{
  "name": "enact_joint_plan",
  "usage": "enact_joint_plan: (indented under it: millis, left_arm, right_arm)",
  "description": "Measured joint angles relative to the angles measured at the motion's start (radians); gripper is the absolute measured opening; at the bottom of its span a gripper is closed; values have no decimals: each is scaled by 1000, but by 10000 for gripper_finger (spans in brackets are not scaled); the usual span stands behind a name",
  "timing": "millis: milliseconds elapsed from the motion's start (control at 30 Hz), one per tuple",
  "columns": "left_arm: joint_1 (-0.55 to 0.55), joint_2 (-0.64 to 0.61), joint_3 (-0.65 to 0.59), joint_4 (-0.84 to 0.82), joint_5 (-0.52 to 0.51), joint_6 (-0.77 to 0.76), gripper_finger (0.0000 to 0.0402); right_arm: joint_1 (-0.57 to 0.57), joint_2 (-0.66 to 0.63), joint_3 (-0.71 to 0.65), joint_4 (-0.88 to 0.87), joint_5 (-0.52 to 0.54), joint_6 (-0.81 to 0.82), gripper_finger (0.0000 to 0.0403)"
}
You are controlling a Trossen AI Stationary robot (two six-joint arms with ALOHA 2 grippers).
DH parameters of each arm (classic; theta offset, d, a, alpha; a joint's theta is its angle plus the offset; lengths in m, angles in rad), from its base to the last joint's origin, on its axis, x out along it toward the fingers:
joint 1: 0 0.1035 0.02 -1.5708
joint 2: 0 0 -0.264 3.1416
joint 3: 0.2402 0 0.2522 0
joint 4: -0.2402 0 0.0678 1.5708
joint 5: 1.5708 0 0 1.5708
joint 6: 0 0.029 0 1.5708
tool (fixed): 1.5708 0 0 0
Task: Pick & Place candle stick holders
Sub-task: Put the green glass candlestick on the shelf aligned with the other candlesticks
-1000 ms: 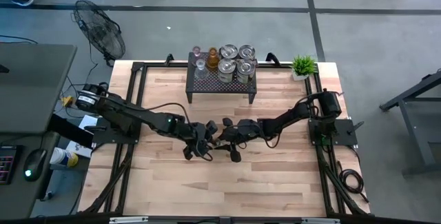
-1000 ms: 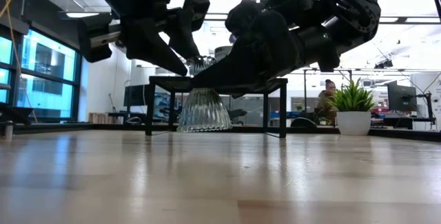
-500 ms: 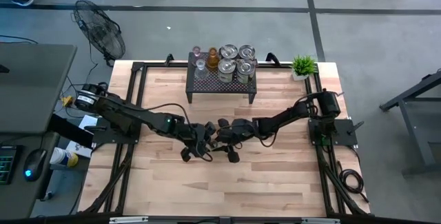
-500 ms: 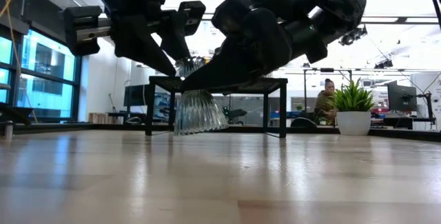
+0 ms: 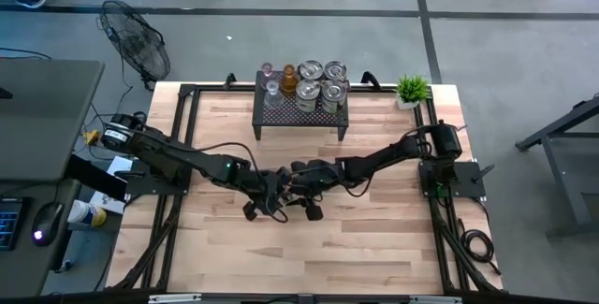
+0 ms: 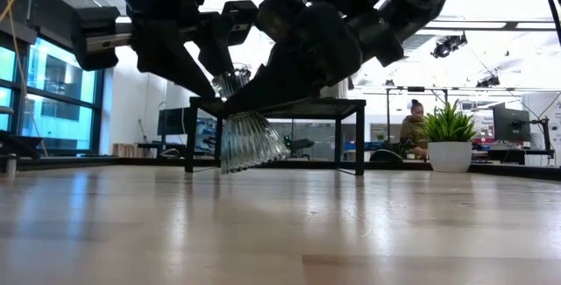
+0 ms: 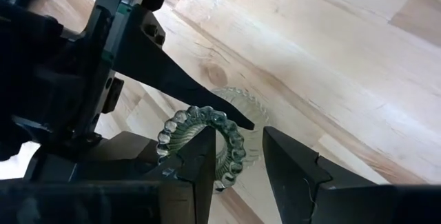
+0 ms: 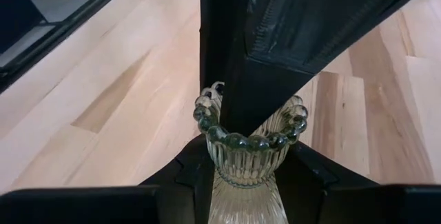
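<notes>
My two arms are dark, near-black jointed links, each rising from a black base bolted to the black metal frame along its side of the desk, with thin black cables looping beside the links and a small green light glowing on the left arm at the lower left of centre in the overhead frame. The left hand and the right hand are blocky matte-black housings ending in flat, tapering black fingers. Close up, I see a green strip and small screw heads on the housing at the upper left of the left wrist frame.
</notes>
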Motion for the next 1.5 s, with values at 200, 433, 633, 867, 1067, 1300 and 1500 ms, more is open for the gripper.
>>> enact_joint_plan:
  millis: [200,433,633,867,1067,1300,1500]
  left_arm:
    - [0,1,-1,-2,-7,7,115]
    - [0,1,-1,4,2,15,115]
    - [1,2,-1,9,2,15,69]
    - [1,2,-1,8,1,23,27]
    - [1,2,-2,9,17,19,27]
    - [2,2,-2,10,19,12,26]
    - [1,2,-6,-13,31,0,14]
  right_arm:
    - [0,0,14,-37,-13,-11,119]
    - [-1,0,16,-43,-65,-23,119]
    - [-1,0,17,-45,-74,-34,119]
    - [-1,0,18,-54,-81,-22,119]
    - [0,0,18,-54,-77,-19,119]
    - [2,0,18,-63,-57,-32,136]
    - [3,-8,20,-81,-46,-42,184]
